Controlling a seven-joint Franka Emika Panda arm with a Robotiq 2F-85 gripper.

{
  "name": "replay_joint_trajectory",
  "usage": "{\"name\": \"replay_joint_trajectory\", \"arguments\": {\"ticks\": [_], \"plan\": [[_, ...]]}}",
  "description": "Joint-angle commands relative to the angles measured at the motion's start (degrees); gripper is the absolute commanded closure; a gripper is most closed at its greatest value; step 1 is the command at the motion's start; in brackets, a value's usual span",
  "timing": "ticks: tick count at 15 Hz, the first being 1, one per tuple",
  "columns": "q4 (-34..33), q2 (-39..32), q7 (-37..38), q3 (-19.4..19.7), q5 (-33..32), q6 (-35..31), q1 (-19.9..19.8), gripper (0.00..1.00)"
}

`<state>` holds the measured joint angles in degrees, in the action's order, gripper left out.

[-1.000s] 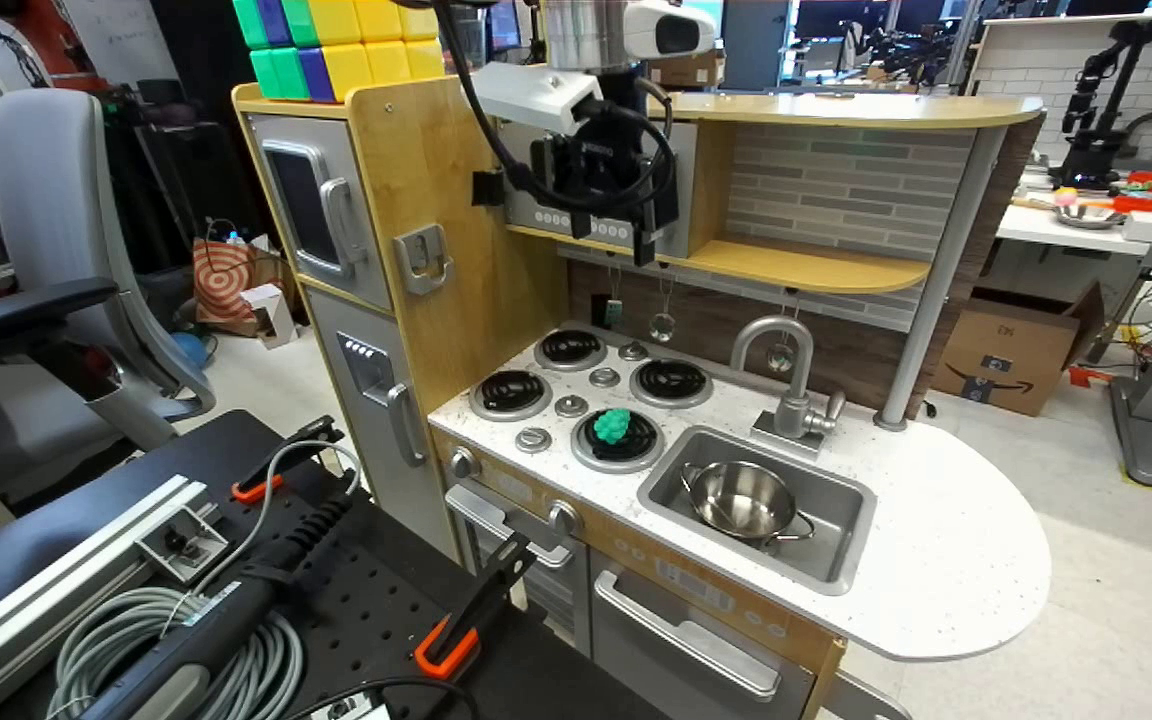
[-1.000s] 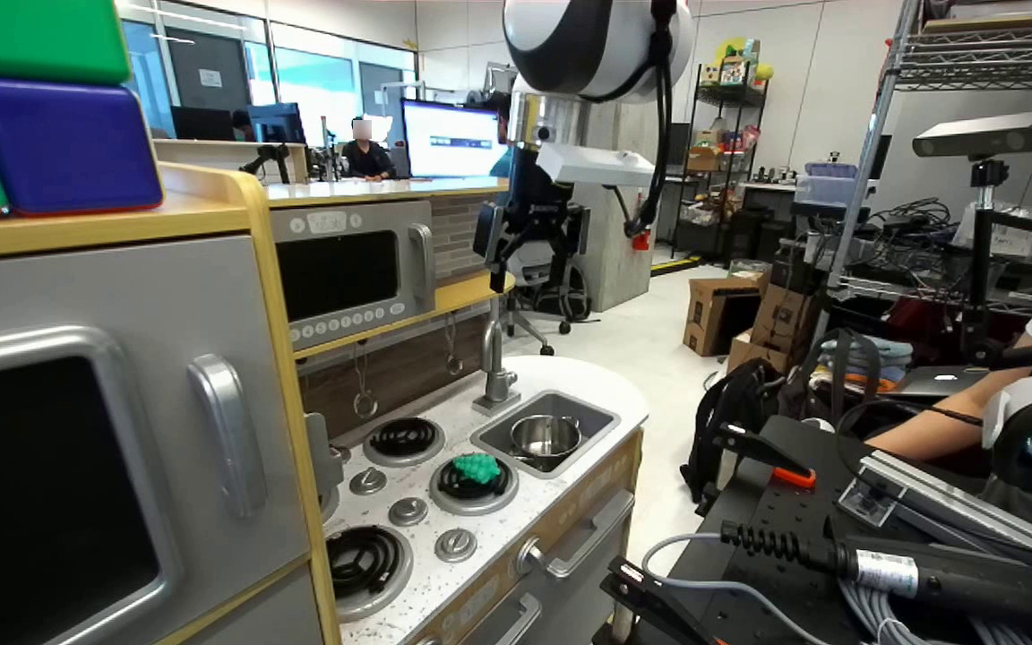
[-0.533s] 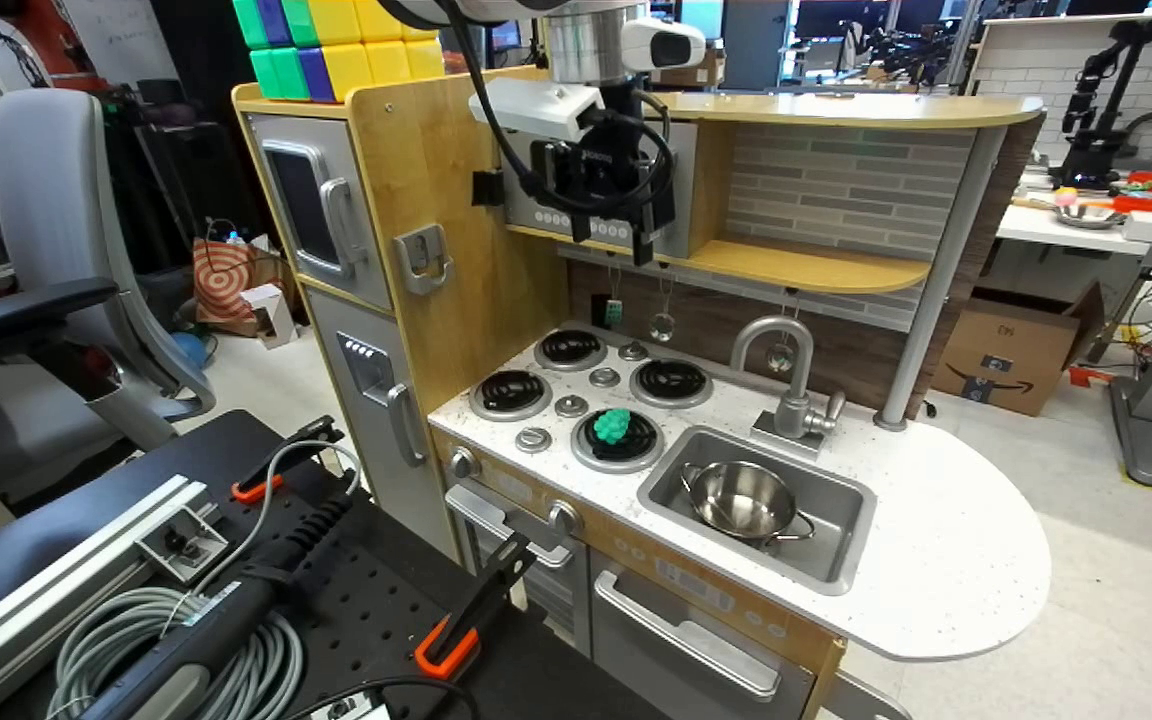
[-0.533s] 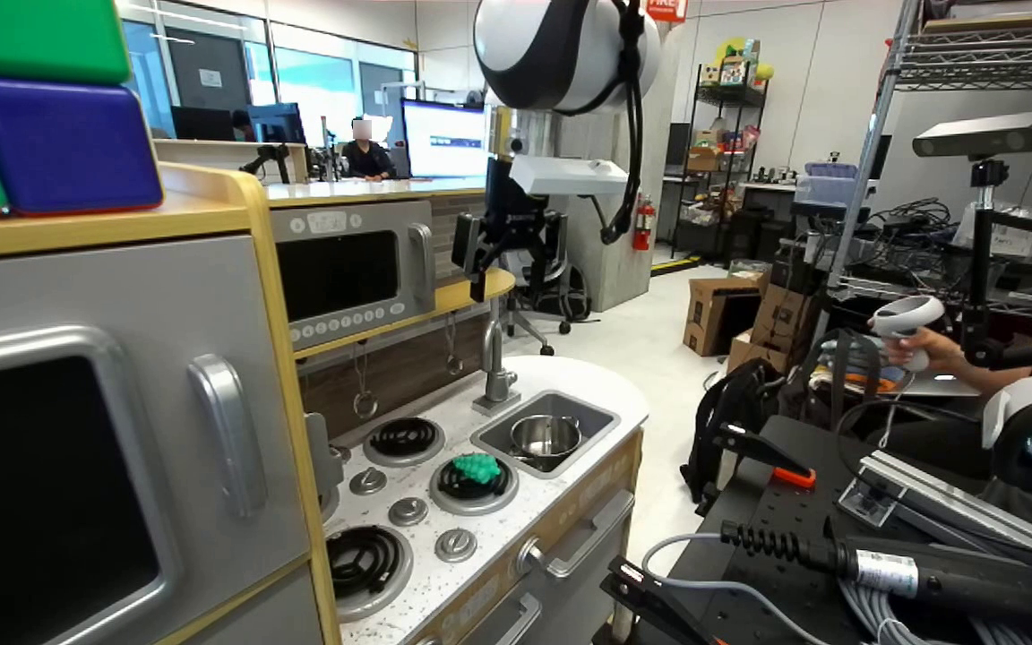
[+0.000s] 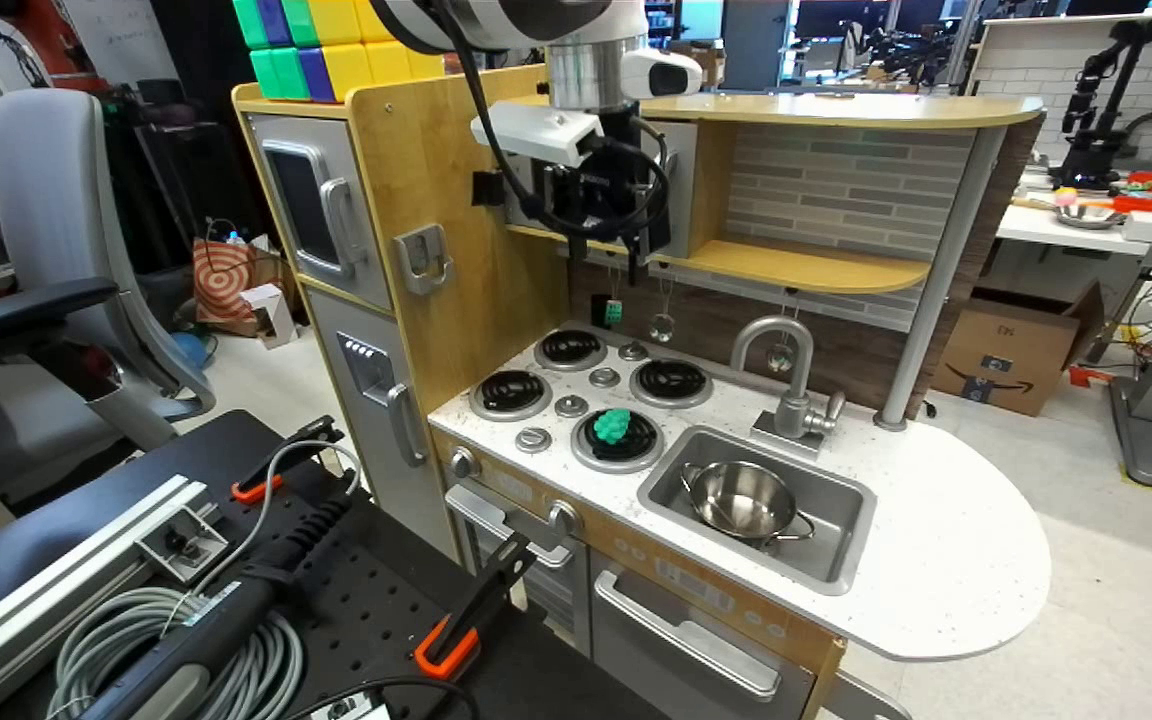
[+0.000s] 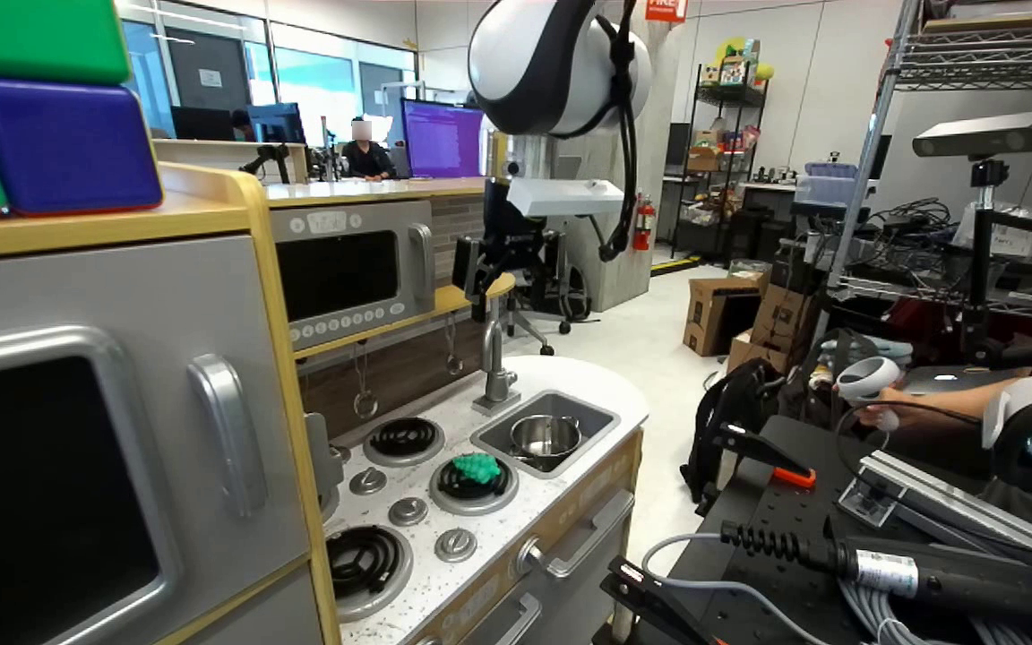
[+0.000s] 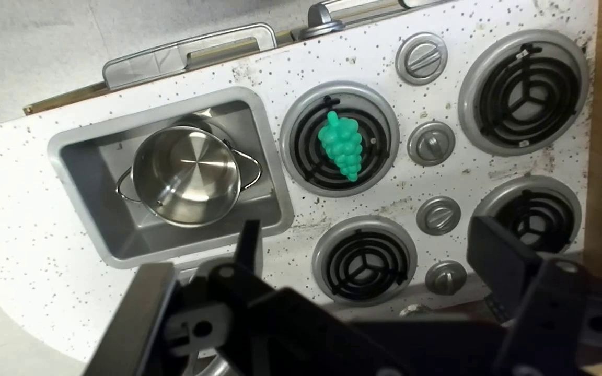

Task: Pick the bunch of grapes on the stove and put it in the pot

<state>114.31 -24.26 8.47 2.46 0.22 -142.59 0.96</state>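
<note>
In an exterior view the pincer [image 5: 607, 256] hangs high above the worktop [image 5: 946, 530], open air beneath. In an exterior view I see the grapes [image 6: 477, 467] on the stove burner [image 6: 471, 494] beside the sink [image 6: 589, 414], near the front edge. In the wrist view the jaws stand wide apart, gripping nothing; the pot [image 7: 188, 177] sits in the sink, roomier on the side away from the grapes.

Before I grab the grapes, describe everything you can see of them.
The bunch of grapes is green, with rounded berries, a short stem and a tapered tip, seemingly molded plastic. It lies on the black-coiled front burner beside the sink, stem toward the front of the counter. The open gripper above does not touch it.
</note>
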Motion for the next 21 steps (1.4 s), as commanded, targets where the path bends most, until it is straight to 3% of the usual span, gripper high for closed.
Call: {"name": "replay_joint_trajectory", "arguments": {"ticks": [1,7,12,21], "plan": [[-7.62,-7.86,-0.26,-0.46,-0.79,4.94,0.83,0.00],[-17.67,-20.86,4.12,2.64,-6.83,3.82,6.20,0.00],[-26.16,-29.06,7.96,3.75,-6.62,4.24,8.95,0.00],[-35.87,-38.50,10.80,5.76,-6.43,10.98,9.26,0.00]]}}
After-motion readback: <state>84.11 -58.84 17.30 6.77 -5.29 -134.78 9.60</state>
